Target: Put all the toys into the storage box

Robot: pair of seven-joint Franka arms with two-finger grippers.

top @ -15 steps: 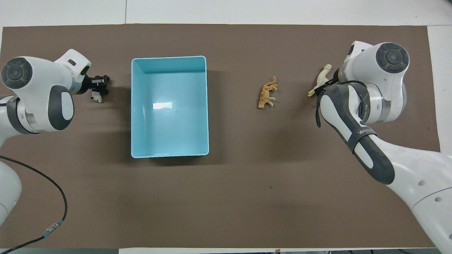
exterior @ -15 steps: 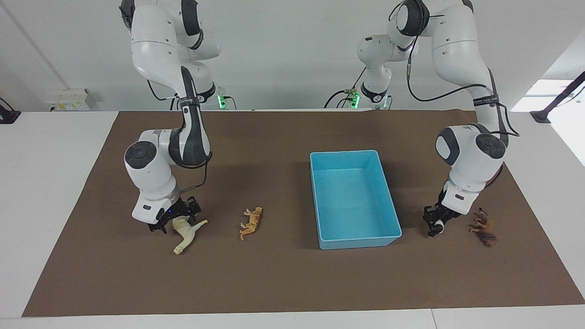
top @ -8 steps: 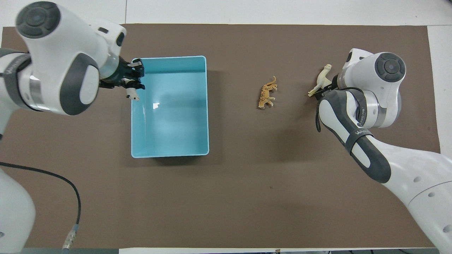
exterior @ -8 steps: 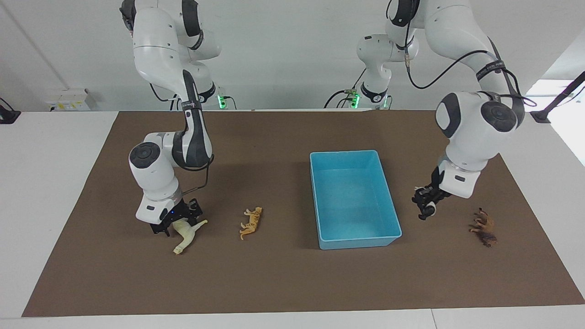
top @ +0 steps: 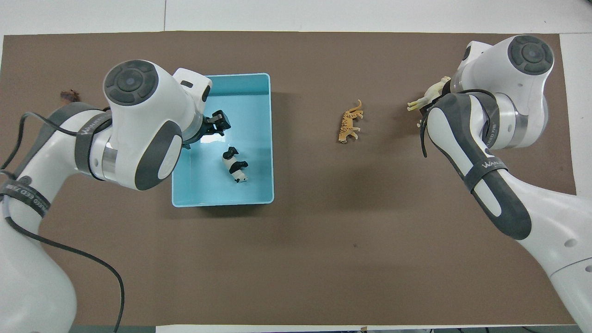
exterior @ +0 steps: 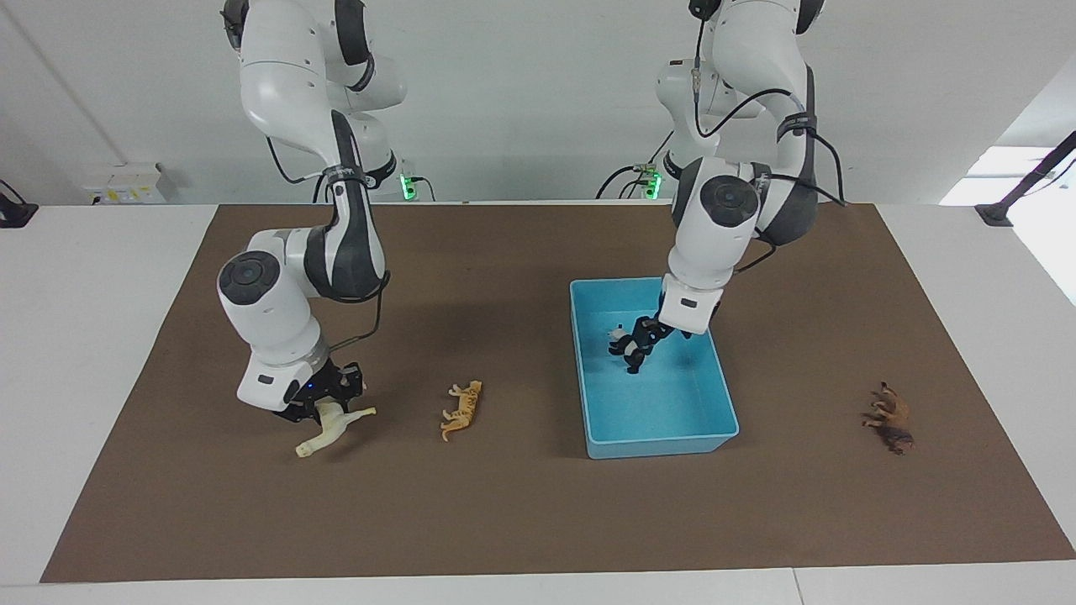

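The light blue storage box [exterior: 664, 439] stands on the brown mat toward the left arm's end. The black-and-white panda [exterior: 624, 343] lies inside it, apart from the fingers in the overhead view [top: 235, 165]. My left gripper [exterior: 649, 334] hangs open just above the box's inside [top: 219, 124]. My right gripper [exterior: 324, 402] is shut on the cream-white horse [exterior: 332, 426], which hangs tilted just above the mat [top: 428, 95]. The orange tiger [exterior: 461, 409] lies on the mat between horse and box. The dark brown lion [exterior: 891, 418] lies near the left arm's end.
The brown mat [exterior: 538, 521] covers most of the white table. In the overhead view the left arm hides most of the lion [top: 69, 95], and the right arm covers its own gripper.
My left gripper carried the panda up from the mat and over the box, and the panda now lies in the box, released. My right gripper has raised and turned the horse slightly.
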